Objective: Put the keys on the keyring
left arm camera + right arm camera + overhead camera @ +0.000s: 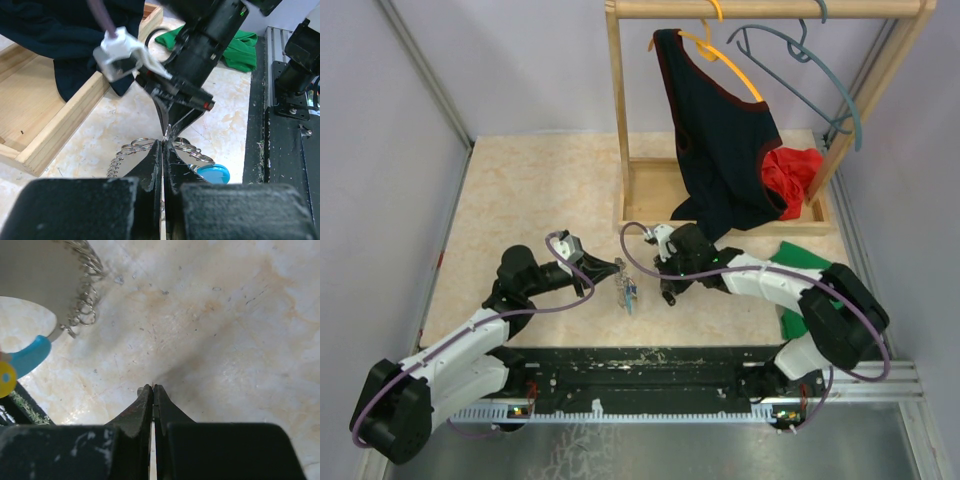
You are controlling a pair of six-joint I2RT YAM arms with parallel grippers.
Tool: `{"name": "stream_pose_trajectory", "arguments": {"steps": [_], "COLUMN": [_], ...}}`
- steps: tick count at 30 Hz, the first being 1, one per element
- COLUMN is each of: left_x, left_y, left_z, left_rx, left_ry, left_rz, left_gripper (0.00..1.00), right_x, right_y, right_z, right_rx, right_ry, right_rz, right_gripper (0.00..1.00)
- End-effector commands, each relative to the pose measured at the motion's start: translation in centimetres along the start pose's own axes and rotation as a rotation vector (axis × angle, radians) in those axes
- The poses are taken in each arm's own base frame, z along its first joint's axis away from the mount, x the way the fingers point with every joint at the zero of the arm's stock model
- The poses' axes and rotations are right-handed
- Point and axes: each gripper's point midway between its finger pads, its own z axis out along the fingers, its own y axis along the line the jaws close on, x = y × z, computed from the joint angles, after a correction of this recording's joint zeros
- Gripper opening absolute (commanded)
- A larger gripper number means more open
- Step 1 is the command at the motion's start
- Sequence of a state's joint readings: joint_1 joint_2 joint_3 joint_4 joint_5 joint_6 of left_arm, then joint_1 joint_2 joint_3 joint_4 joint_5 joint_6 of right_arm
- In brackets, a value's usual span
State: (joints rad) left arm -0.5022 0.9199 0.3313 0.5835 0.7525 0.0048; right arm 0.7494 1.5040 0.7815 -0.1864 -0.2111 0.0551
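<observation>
Keyring (137,145): one, hanging above the surface (225,315) at mid-table, between the two arms. Grey wire coils are fanning out to either side of the left hand (163,150). Its light-blue section (30,356) is drooping lowest, beside one small yellow disc (5,377).

Keys: not countable. Only a dark bluish speck is showing in the hanging cluster in the top view, so no key can be singled out.

Left hand: fingers pressed fully together, appearing to be pinching the ring wire at the tips.

Right hand (153,389): one, fingers likewise closed tight, tips well below the left hand's. A thin sliver may be sitting between them. Whether that is a key cannot be told.

Risks, judged:
- Thin wire is sliding out of the flat pinch, so the ring would be dropping.
- A tiny key is twisting or popping free while being threaded.
- Coils are snagging.

Beyond: one wooden rack (630,190), two hangers (orange (725,60), grey-blue (820,70)), one dark garment (720,140), one red cloth (790,175), one green cloth (800,258).
</observation>
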Motion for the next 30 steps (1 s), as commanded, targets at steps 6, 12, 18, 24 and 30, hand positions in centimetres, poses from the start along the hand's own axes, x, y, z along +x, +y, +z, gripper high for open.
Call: {"name": "stream_pose_trajectory", "arguments": {"steps": [6, 12, 18, 24, 30], "left_x": [-1.1, -1.1, -1.2, -1.3, -1.1], "left_y": [-0.4, -0.3, -0.3, -0.3, -0.3], "left_z": [0.2, 0.3, 0.3, 0.3, 0.4], "left_rx": [0.031, 0.032, 0.036, 0.033, 0.038], "left_ry": [-0.041, -0.039, -0.039, -0.039, -0.035], "left_rz": [0.041, 0.041, 0.042, 0.042, 0.038], "left_gripper": [0.01, 0.01, 0.01, 0.01, 0.01], "right_x": [-7.4, -10.6, -12.0, -12.7, -12.8], "right_y": [2.4, 4.6, 6.6, 8.2, 9.1], "right_z": [-6.1, -9.1, -10.1, -10.6, -11.0], "right_rx": [-0.063, -0.123, -0.191, -0.212, -0.241], "right_ry": [-0.319, -0.499, -0.59, -0.612, -0.638], "right_rz": [-0.178, -0.335, -0.496, -0.586, -0.627], "right_gripper": [0.0, 0.0, 0.0, 0.0, 0.0]}}
